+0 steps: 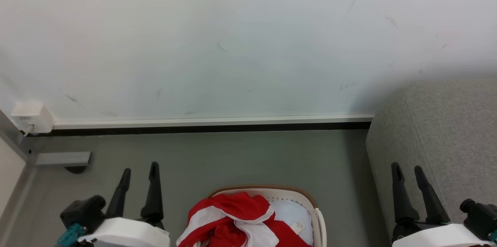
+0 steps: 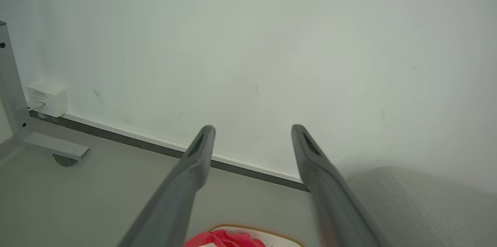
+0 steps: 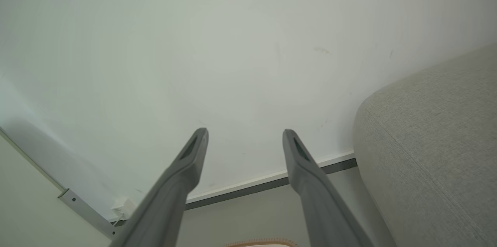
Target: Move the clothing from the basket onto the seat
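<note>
Beside the basket [image 1: 308, 197], the left gripper [image 1: 140, 166] and right gripper [image 1: 406, 166] are held apart, seemingly readied for the clothing [image 1: 233, 210].

basket [image 1: 321, 224]: smooth plastic | clothing [image 1: 233, 216]: soft cloth | seat [image 1: 446, 130]: matt woven fabric

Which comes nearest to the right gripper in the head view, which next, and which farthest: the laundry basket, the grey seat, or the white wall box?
1. Grey seat, immediately beside the right gripper, on the right.
2. Laundry basket, lower centre, to the gripper's left.
3. White wall box, far left, at the foot of the wall.
</note>
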Controlling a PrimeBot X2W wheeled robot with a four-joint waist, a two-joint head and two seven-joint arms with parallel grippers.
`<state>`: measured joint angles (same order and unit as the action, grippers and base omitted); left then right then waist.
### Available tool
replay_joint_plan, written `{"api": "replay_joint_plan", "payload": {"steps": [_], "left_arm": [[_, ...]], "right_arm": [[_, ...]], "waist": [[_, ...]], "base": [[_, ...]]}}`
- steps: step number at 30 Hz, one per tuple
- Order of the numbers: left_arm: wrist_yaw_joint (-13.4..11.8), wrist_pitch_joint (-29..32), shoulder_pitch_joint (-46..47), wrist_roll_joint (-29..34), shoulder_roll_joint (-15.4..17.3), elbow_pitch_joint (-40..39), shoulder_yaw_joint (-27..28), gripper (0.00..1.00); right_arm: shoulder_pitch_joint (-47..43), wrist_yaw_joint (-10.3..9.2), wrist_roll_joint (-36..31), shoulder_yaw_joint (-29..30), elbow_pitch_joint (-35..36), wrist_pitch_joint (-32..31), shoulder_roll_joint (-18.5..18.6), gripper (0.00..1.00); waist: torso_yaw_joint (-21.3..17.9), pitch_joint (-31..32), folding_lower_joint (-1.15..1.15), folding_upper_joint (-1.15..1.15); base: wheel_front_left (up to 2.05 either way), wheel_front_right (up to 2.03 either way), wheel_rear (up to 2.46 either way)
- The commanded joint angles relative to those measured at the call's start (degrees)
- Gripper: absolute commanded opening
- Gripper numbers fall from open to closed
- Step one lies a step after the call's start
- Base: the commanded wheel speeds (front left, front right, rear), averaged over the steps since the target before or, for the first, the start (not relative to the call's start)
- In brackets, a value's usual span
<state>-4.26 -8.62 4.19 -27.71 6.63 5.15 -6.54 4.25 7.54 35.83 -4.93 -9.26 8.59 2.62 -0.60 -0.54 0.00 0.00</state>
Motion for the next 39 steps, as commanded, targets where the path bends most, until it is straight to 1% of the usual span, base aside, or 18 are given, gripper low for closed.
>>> {"api": "replay_joint_plan", "payload": {"steps": [1, 29, 39], "left_arm": [[-0.41, -0.7, 0.13, 2.45, 0.75, -0.76, -0.36, 1.0], [-1.24, -4.22, -1.1, 16.46, 0.55, -1.6, -1.25, 1.0], [-0.92, -5.4, -1.34, 20.65, 0.1, -1.51, -0.8, 1.0]], "right_arm": [[0.25, -0.06, -1.95, -0.27, 0.34, 0.71, 0.3, 1.0], [-0.44, -0.08, -13.6, -0.81, -0.06, 4.18, 0.38, 1.0], [-0.69, -0.09, -17.15, -1.2, -0.13, 5.25, 0.4, 1.0]], "waist": [[-0.06, -0.01, 0.0, 0.0], [-0.53, 0.47, 0.0, 0.0], [-0.63, 0.45, 0.0, 0.0]], "base": [[0.0, 0.0, 0.0], [0.0, 0.0, 0.0], [0.0, 0.0, 0.0]]}}
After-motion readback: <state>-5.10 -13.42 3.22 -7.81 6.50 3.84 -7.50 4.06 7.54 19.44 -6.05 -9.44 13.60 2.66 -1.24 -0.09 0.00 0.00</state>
